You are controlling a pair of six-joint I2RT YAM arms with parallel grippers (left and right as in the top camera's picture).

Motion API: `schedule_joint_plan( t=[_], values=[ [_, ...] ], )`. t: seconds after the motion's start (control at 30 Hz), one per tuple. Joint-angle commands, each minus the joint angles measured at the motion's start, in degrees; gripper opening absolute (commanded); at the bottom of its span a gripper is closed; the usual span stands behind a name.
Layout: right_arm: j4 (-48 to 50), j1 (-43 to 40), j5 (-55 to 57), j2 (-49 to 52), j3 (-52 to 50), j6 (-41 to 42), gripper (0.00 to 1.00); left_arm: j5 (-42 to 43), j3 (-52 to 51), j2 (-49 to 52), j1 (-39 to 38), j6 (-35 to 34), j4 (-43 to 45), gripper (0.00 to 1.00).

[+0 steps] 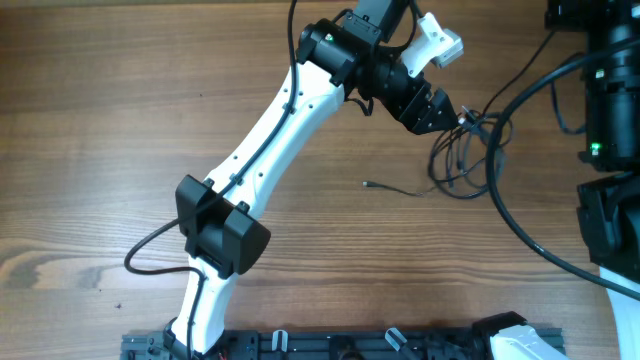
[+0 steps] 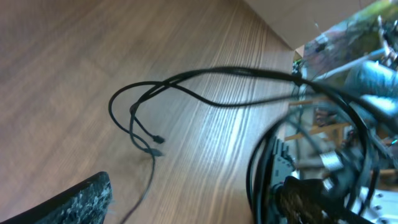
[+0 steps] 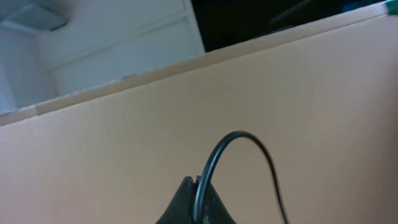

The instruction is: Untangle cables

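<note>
1. The job looks barely begun. The cables (image 1: 463,155) hang in one knotted cluster in the air over the right of the table (image 1: 150,100), with loops crossing over each other and nothing separated yet.
2. One loose strand (image 1: 395,189) trails left out of the clump and ends in a small plug (image 1: 367,184). That is the only part free.
3. What's left, by my reckoning, is nearly everything: each cord needs pulling clear and laying apart.
4. The left gripper (image 1: 455,113) is right at the far-left edge of the tangle, its tip touching or just beside the top loops.
5. In the left wrist view its one clear finger (image 2: 81,202) sits far off in the corner, so the jaws look parted and are clamping nothing, with thin cords hanging in the air above the wood ahead.
6. The right gripper (image 3: 194,205) barely pokes into its own camera, and a black cord (image 3: 239,134) arcs up from its tip (task cable or arm wire, I can't say). It is clamped shut.
7. A thick black wire (image 1: 505,200) sweeps past the clump on the right, and it is not one of ours.
</note>
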Motion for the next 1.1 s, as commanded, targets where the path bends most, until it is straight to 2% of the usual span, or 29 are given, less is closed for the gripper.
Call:
schedule_joint_plan(
  t=[0.0, 0.2, 0.37, 0.7, 0.8, 0.9, 1.07],
  values=[
    [3.3, 0.2, 4.5, -0.4, 0.8, -2.7, 0.04, 0.7, 0.0, 0.2, 0.9, -7.6, -1.5, 0.87],
    [9.3, 0.2, 10.6, 0.4, 0.8, -10.6, 0.04, -4.3, 0.0, 0.2, 0.6, -13.2, -2.2, 0.90],
    [2.5, 0.2, 10.6, 3.1, 0.8, -10.4, 0.04, -4.3, 0.0, 0.2, 2.4, -17.0, 2.3, 0.91],
    [9.7, -0.3, 12.1, 4.9, 0.8, -12.6, 0.04, -6.4, 0.0, 0.2, 1.2, -17.2, -2.0, 0.90],
    [9.6, -0.8, 12.3, 5.0, 0.8, -13.6, 0.04, -7.5, 0.0, 0.2, -0.2, -17.7, -3.4, 0.90],
    [9.9, -1.0, 14.1, 5.5, 0.8, -15.4, 0.04, -12.5, 0.0, 0.2, -0.4, -19.4, -5.2, 0.90],
    [9.8, -3.5, 14.5, 7.0, 0.8, -16.1, 0.04, -12.7, 0.0, 0.2, -0.3, -19.3, -7.8, 0.90]
  ],
)
